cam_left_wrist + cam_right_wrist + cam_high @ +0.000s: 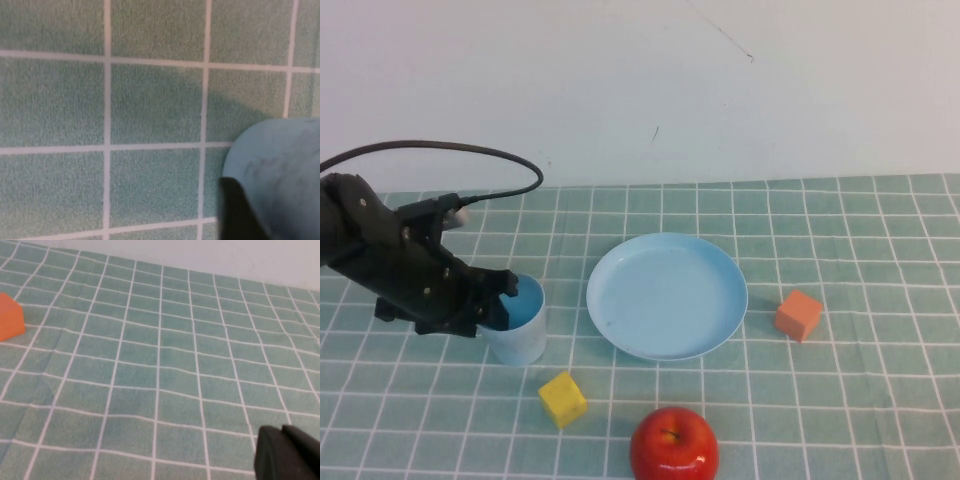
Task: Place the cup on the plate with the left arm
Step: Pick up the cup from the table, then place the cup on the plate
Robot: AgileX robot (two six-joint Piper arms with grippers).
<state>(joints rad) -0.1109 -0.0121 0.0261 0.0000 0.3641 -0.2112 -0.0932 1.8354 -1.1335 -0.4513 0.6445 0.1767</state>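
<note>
Light blue plastic cup (520, 322) stands left of our round light blue plate (667, 295), apart from it. Our black left gripper (488, 297) meets its rim; the fingers are partly open; we cannot tell whether they are closing. Our right gripper (287, 454) hangs over green checked cloth (160, 365).

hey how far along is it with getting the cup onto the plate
Done: the left claw has reached the cup, at its rim. In hand: the grasp; the cup stands on the cloth. Left: lifting it onto the empty plate. The right claw sits apart.

Checked table (880, 400), cup (523, 335), plate (667, 296), apple (674, 446), two blocks (562, 398)
</note>
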